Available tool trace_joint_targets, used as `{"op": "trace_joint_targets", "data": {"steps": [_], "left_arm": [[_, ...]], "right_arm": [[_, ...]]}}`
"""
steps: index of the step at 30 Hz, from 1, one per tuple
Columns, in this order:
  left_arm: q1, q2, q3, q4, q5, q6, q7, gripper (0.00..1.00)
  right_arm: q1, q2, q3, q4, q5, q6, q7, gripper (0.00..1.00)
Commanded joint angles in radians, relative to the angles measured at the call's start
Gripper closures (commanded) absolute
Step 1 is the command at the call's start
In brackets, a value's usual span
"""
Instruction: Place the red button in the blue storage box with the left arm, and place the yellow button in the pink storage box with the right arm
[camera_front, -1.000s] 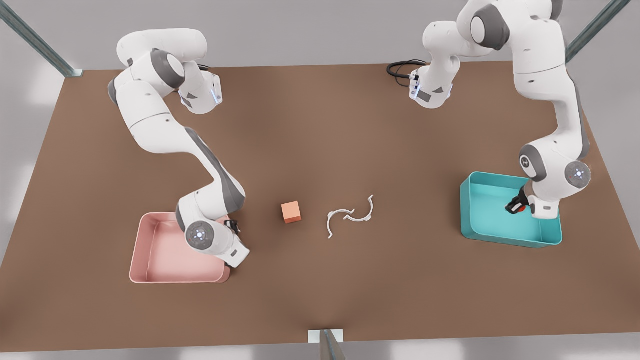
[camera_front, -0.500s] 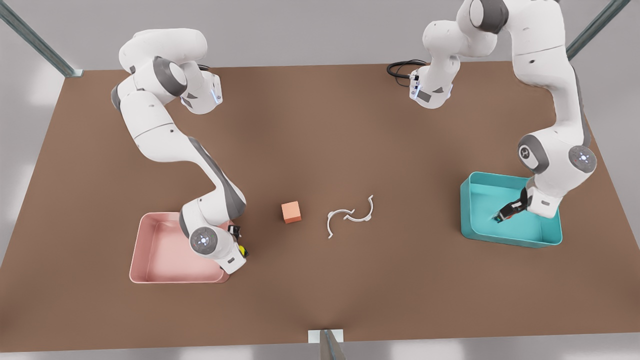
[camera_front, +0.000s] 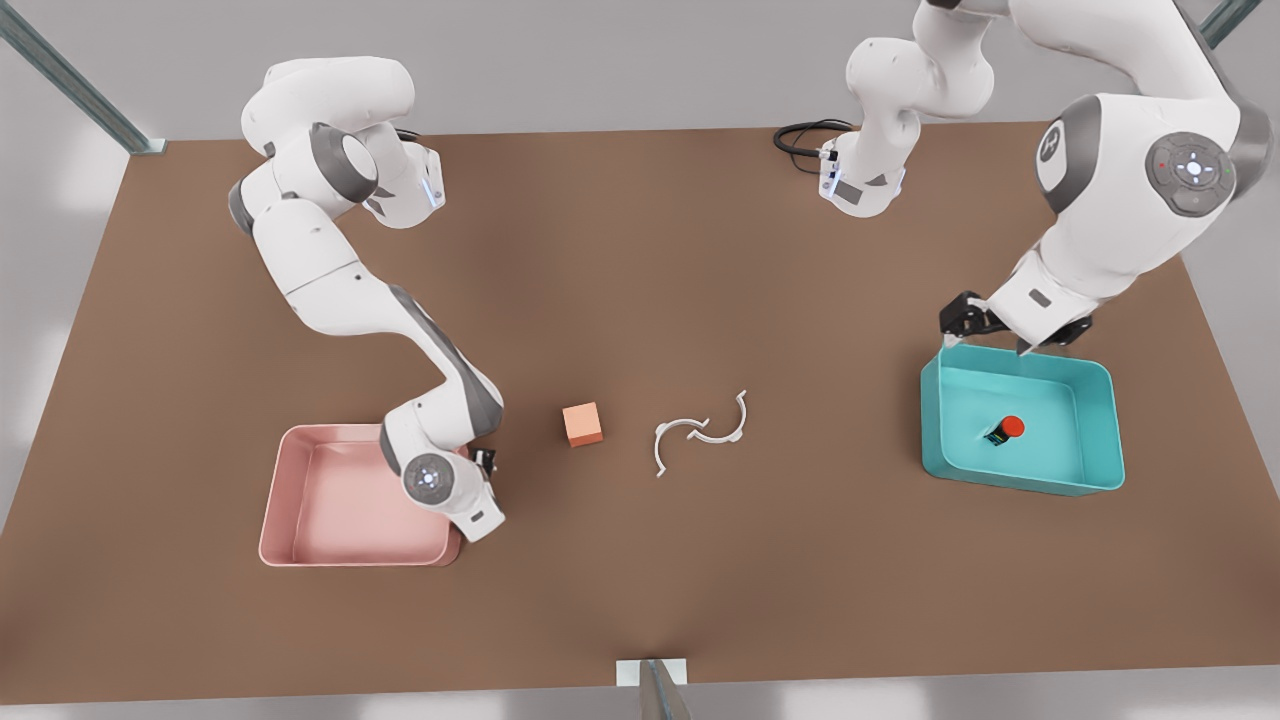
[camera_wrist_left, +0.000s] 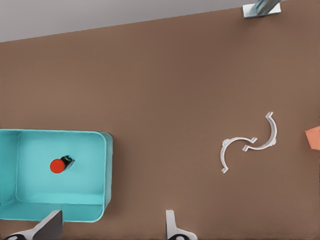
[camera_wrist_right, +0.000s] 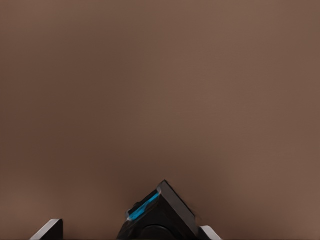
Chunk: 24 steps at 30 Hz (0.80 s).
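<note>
Brown table (camera_front: 640, 250); right arm hides pink storage box (camera_front: 330, 500) corner.

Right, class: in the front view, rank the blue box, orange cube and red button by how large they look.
1. Blue box
2. Orange cube
3. Red button, lying inside the box

Left tool (camera_wrist_left: 110, 227) released red button (camera_front: 1008, 429), lifted above blue storage box (camera_front: 1020, 478).

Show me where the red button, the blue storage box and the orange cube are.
red button (camera_front: 1012, 427): front view, on its round red cap.
blue storage box (camera_front: 1095, 430): front view, on its wall.
orange cube (camera_front: 581, 423): front view, on its top face.
</note>
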Motion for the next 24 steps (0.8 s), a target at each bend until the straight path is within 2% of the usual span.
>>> {"op": "trace_joint_targets", "data": {"steps": [1,3,4,11,16,17,19,24], "left_arm": [[-0.011,-0.014,-0.010,0.000,0.025,-0.108,0.015,0.00],[-0.015,-0.003,-0.010,0.000,0.025,-0.127,0.015,0.00],[-0.015,0.001,-0.010,0.000,0.025,-0.127,0.006,0.00],[-0.014,0.015,-0.009,-0.001,0.025,-0.128,-0.011,0.00],[-0.014,0.015,-0.009,-0.001,0.025,-0.131,-0.011,0.00],[-0.014,0.015,-0.009,-0.001,0.025,-0.131,-0.011,0.00],[-0.015,0.015,-0.009,0.000,0.025,-0.131,-0.011,0.00],[-0.015,0.015,-0.009,-0.001,0.025,-0.130,-0.011,0.00]], "right_arm": [[0.000,0.001,0.001,-0.004,-0.001,0.052,0.044,0.05],[-0.001,0.001,0.001,-0.004,0.000,0.052,0.045,0.42],[-0.001,0.001,0.001,-0.004,0.000,0.052,0.044,0.49],[0.000,-0.033,0.004,0.012,-0.003,0.041,0.021,0.46],[-0.001,-0.158,0.019,0.012,0.005,-0.006,0.025,0.46],[-0.030,-0.187,0.036,0.010,0.008,-0.011,0.022,0.46],[-0.156,-0.215,0.157,0.007,0.006,-0.066,0.019,0.46],[-0.299,-0.241,0.156,0.002,0.006,-0.166,-0.094,0.46]]}}
